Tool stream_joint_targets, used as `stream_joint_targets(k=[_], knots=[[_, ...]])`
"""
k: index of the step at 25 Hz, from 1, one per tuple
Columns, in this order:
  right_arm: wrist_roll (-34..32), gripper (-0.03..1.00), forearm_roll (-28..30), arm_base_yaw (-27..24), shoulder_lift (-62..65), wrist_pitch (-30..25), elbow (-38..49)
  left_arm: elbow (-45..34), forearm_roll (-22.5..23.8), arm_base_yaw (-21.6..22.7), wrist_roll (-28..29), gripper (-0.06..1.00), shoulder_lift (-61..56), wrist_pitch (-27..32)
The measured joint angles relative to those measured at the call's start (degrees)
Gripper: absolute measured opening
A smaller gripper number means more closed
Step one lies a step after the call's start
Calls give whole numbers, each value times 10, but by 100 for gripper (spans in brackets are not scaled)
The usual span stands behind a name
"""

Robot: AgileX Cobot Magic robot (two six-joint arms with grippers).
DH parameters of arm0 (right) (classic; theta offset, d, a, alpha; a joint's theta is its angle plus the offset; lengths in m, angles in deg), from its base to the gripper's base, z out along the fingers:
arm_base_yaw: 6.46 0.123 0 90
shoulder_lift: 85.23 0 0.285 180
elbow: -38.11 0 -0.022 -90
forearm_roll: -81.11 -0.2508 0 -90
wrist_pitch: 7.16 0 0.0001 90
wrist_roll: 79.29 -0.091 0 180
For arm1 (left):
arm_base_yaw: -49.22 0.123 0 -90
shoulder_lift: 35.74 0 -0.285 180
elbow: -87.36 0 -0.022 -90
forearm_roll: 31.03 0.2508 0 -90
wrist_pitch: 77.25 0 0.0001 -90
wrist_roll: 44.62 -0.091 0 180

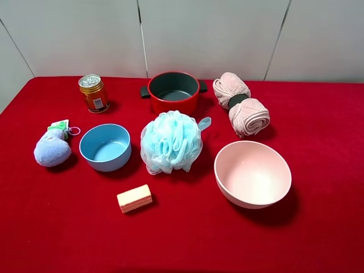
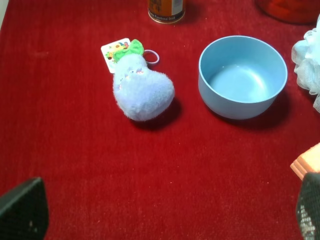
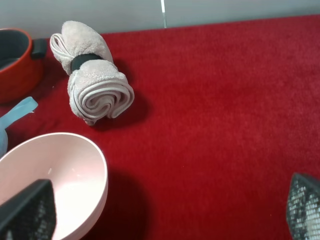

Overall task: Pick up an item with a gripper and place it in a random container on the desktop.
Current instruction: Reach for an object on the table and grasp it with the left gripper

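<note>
While left hand [image 2: 165, 210] and right hand [image 3: 166, 207] gape apart, the can [image 1: 94, 93] — orange label — is unreadable.

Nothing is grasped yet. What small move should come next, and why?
Probably swing the left end effector toward the loofah and lower over it. Its fingers stand wide apart with nothing between, the loofah lies untouched just in front of the red pot, and the pot is empty.
</note>
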Motion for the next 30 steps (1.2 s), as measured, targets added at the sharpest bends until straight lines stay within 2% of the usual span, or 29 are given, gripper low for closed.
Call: stream_joint_targets(k=[30], knots=[[0, 69, 0, 0, 0, 0, 0, 13, 4, 0, 0, 97, 2, -11]])
